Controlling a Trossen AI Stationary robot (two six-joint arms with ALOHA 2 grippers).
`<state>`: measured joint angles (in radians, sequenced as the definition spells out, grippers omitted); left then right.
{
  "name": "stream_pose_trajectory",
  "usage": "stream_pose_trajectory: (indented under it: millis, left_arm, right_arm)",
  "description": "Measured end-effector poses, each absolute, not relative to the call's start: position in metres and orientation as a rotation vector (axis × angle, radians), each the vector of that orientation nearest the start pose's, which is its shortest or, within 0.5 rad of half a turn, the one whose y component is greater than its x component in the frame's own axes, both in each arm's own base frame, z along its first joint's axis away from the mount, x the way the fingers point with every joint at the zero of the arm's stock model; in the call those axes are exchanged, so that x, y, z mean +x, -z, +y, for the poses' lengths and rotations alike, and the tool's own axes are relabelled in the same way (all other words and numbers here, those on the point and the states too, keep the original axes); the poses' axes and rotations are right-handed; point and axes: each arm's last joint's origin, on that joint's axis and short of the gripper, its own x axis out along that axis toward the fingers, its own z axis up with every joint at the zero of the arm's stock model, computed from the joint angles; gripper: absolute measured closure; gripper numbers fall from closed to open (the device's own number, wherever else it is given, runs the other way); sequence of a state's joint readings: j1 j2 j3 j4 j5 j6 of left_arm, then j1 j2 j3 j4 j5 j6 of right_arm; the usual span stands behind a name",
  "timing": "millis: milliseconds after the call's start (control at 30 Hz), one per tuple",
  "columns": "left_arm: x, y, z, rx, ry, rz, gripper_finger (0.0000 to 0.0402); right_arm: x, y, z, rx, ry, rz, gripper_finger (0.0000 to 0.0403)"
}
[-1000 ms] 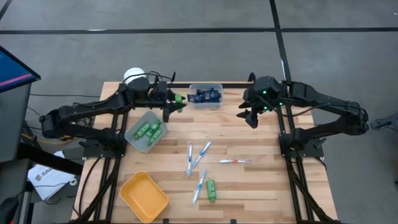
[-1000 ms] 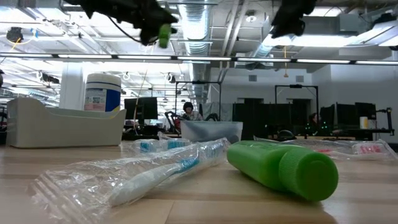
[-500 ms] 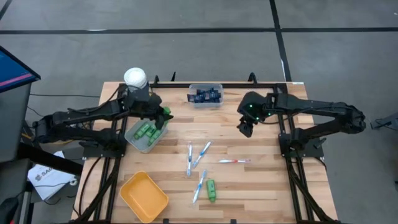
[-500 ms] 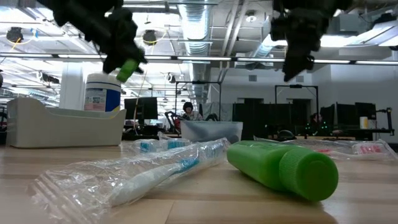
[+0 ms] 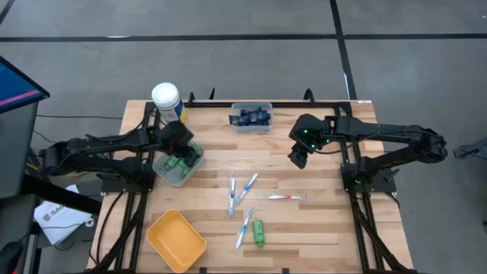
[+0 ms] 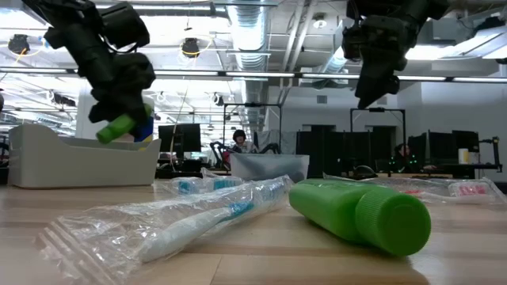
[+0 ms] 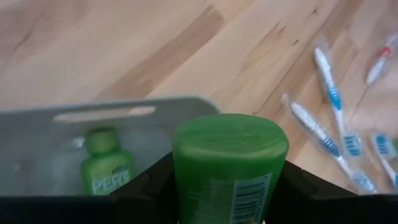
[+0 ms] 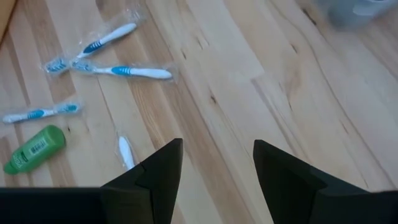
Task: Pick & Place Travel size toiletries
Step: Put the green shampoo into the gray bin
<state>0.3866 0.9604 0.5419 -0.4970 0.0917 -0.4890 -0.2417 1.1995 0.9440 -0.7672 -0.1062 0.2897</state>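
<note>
Left of centre in the high view, the left gripper (image 5: 183, 150) hangs over the grey bin (image 5: 164, 172), fingers clamped on a green bottle (image 7: 229, 167); the low view shows that bottle tilted, cap end down, in the upper left of the frame, above the bin's wall. Inside the bin lie more green bottles (image 5: 178, 161), one with a label visible in the left wrist view (image 7: 104, 168). White canister (image 5: 167, 98) stands at the table's upper left corner, just beyond the bin. Clear bin (image 5: 251, 118) at upper centre holds dark navy tubes (image 5: 251, 116). Right gripper (image 5: 297, 158) hovers right of centre above bare wood, fingers spread apart, gripping nothing. Middle of the table: several white-blue toothbrushes (image 5: 248, 186) in clear wrappers, a red-and-white toothbrush (image 5: 286, 198) to their right, and a lone green bottle (image 5: 258, 232) lower down beside another wrapped brush. Yellow bin (image 5: 176, 240) sits at lower left. A person is seated far off in the room behind the table, in the low view.
</note>
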Motion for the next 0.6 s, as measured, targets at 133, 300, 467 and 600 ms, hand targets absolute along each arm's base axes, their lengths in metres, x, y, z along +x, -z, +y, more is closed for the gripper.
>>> stream_pose_trajectory:
  millis: [133, 300, 467, 600]
  left_arm:
    - [0.158, -0.198, 0.062, -0.689, -0.509, 0.844, 0.0244]
    - [0.151, -0.199, 0.059, -0.717, -0.526, 0.87, 0.0243]
    - [0.143, -0.201, 0.056, -0.725, -0.534, 0.896, 0.0237]
    - [0.139, -0.201, 0.054, -0.731, -0.541, 0.924, 0.0241]
  right_arm:
    - [0.222, -0.264, -0.052, 0.447, 0.272, 0.974, 0.0213]
    - [0.222, -0.264, -0.052, 0.456, 0.277, 0.969, 0.0216]
    - [0.223, -0.264, -0.052, 0.462, 0.28, 0.964, 0.0217]
    - [0.223, -0.264, -0.052, 0.462, 0.281, 0.964, 0.0217]
